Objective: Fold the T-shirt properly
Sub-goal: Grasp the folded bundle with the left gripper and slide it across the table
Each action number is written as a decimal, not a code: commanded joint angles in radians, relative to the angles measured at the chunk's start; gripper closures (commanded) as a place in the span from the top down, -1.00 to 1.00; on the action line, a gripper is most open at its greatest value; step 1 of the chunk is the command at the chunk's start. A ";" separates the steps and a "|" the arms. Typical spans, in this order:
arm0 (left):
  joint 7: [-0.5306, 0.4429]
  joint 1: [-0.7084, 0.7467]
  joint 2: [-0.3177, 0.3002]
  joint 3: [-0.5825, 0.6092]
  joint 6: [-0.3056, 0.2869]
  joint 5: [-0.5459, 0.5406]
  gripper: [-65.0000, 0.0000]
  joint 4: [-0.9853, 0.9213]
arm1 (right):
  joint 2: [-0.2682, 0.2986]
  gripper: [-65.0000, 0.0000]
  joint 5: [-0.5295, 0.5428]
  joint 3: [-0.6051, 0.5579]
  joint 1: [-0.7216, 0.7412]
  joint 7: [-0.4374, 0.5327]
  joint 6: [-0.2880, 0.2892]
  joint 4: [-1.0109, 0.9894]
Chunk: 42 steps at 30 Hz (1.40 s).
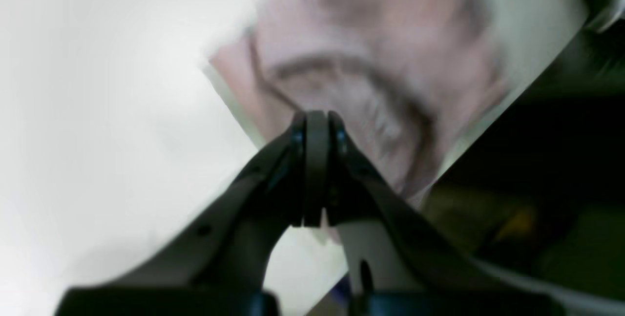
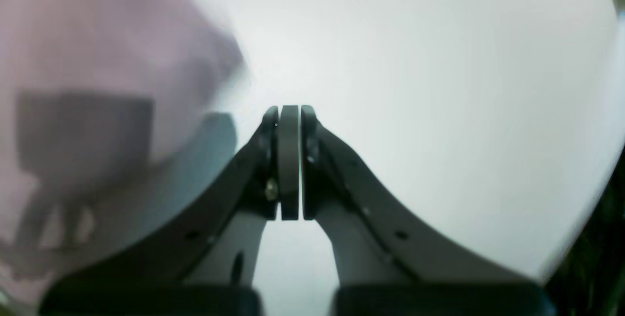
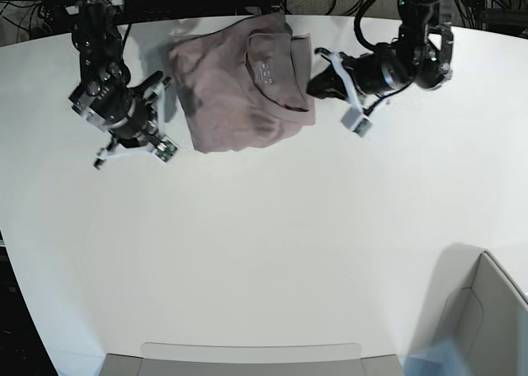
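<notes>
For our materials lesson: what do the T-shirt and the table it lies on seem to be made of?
T-shirt: soft woven or knitted cloth, probably cotton, matte dusty pink; it creases and bunches in folds. Table: hard, smooth white surface, perhaps laminate or painted board; flat, with a faint sheen.

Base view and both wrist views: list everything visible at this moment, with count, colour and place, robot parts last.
T-shirt: one, dusty mauve-pink, lying bunched and partly folded at the far middle of the table, between the two arms, held by neither.
Table: one, white, filling most of the base view.
Box: one, grey, at the near right corner of the base view, only partly in frame.
Tray edge: one, grey, at the near edge, cut off.
Cables: several, dark, behind the far table edge.
Left gripper: one, black, shut, beside the shirt.
Right gripper: one, black, shut, over bare table.
</notes>
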 commanded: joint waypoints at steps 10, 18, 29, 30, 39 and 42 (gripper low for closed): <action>-0.014 -0.029 -0.059 0.361 -0.008 0.180 -1.00 0.040 | 0.091 -1.00 0.020 0.020 -0.243 0.026 0.002 0.081; -0.014 -0.124 -0.051 0.400 -0.001 0.353 -1.00 -0.072 | 0.074 -1.00 0.014 -0.228 -0.189 0.024 0.002 0.021; -0.212 -0.210 0.113 0.021 0.001 0.412 -1.00 -0.095 | -0.109 -1.00 0.014 -0.399 -0.122 0.179 0.002 0.064; -0.214 -0.210 0.118 0.003 0.001 0.412 -1.00 -0.084 | -0.109 -1.00 0.014 -0.399 -0.131 0.196 0.002 0.079; -0.238 -0.122 0.132 0.003 0.001 0.410 -1.00 0.055 | -0.126 -1.00 0.020 -0.101 -0.165 0.205 0.000 0.095; -0.246 -0.104 0.161 0.066 0.001 0.410 -1.00 0.071 | -0.139 -1.00 0.020 0.068 -0.162 0.205 0.000 0.090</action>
